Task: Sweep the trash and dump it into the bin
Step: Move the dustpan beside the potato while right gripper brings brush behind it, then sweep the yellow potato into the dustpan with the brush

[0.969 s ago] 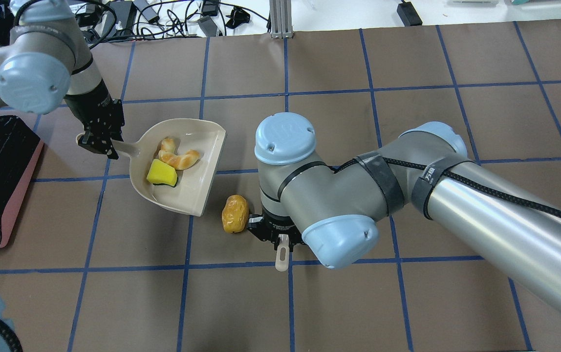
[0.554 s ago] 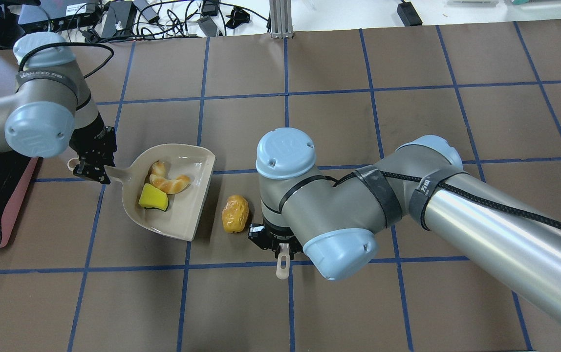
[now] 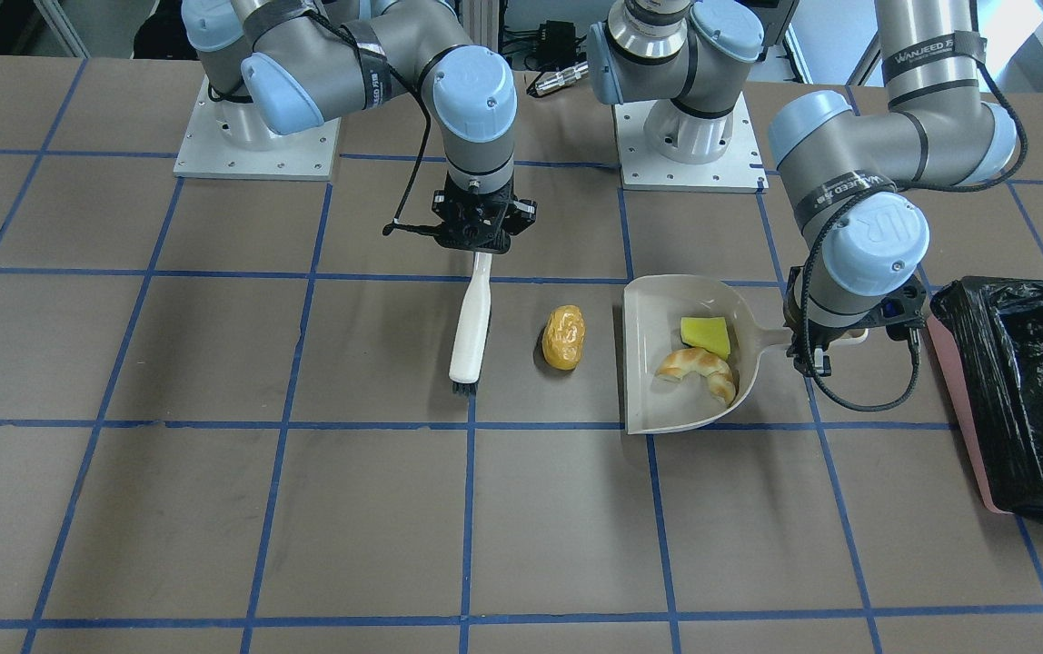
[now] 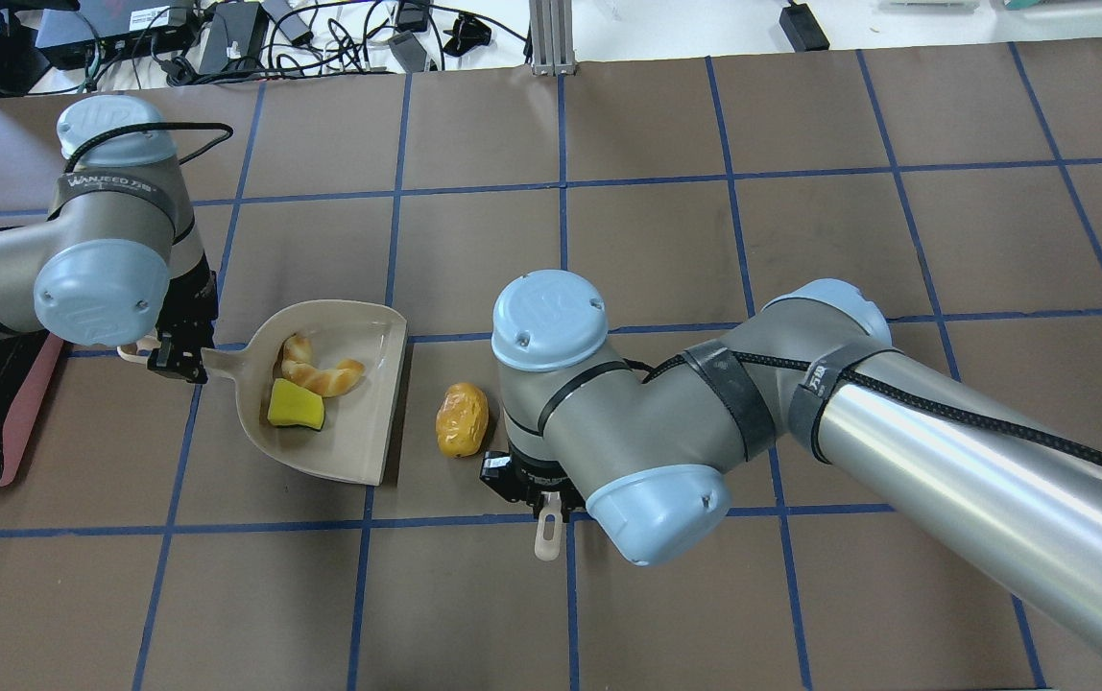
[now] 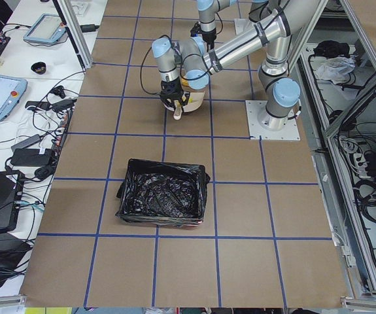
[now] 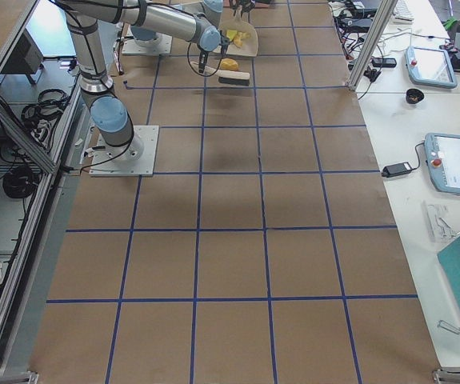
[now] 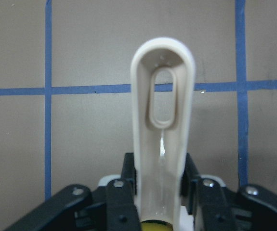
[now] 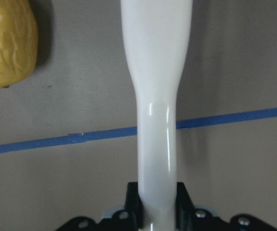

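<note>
The amber oval lump [image 4: 462, 419] lies on the table between the beige dustpan [image 4: 359, 422] and a white brush [image 3: 470, 327]. The croissant piece [image 4: 321, 369] and the yellow wedge [image 4: 296, 405] lie inside the dustpan. My left gripper [image 4: 179, 355] is shut on the dustpan handle [image 7: 162, 120]. My right gripper [image 3: 482, 241] is shut on the brush handle [image 8: 156, 96]; the lump [image 8: 8, 43] is beside the brush. The pink bin with the black bag [image 3: 1030, 391] stands beyond the dustpan handle, at the table's left side.
The table is brown with blue tape lines. Cables and electronics [image 4: 253, 29] lie past its far edge. My right arm's elbow [image 4: 657, 480] hides most of the brush in the overhead view. The bin also shows in the exterior left view [image 5: 165, 196].
My left arm has carried the dustpan toward the robot and a little left, so its open edge now lies close beside the lump. My right gripper with the brush shifted slightly toward the robot.
</note>
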{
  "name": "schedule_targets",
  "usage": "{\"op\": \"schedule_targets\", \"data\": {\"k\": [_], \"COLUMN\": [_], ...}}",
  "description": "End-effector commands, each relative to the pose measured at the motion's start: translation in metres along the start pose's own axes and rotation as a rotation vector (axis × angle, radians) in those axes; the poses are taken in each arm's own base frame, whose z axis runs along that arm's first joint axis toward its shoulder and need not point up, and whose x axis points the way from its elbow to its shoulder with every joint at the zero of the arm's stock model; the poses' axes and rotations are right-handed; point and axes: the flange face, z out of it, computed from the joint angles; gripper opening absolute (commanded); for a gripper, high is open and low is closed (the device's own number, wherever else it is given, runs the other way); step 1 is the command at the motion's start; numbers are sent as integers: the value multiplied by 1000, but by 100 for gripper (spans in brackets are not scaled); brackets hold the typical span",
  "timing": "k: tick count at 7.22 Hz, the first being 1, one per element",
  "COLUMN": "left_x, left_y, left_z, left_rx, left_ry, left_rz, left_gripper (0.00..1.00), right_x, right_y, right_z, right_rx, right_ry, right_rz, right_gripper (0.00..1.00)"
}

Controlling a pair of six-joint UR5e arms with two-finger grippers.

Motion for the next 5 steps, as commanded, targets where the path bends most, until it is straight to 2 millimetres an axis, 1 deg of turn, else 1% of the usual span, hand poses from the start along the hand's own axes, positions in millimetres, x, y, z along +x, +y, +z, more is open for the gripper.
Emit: {"op": "schedule_targets", "data": {"k": [1,2,3,4,5], "left_x": [0,-5,-10,-16,-18], "left_y": [26,37,42,46,51], "left_z": [2,6,11,14,13], "left_rx": [9,9,8,5,6], "left_ry": [-4,-14,-25,-30,-29], "left_rz": [-36,-26,-18,-17,-18], "left_gripper": [0,0,0,0,0], "right_x": [-1,-10,-25,-38,-45], "right_y": [1,8,20,25,22], "right_z": [4,14,22,34,40], "right_rx": [-3,-10,8,26,31], "right_ry": [6,17,10,-3,-10], "right_rz": [16,2,21,24,45], "right_gripper": [0,0,0,0,0]}}
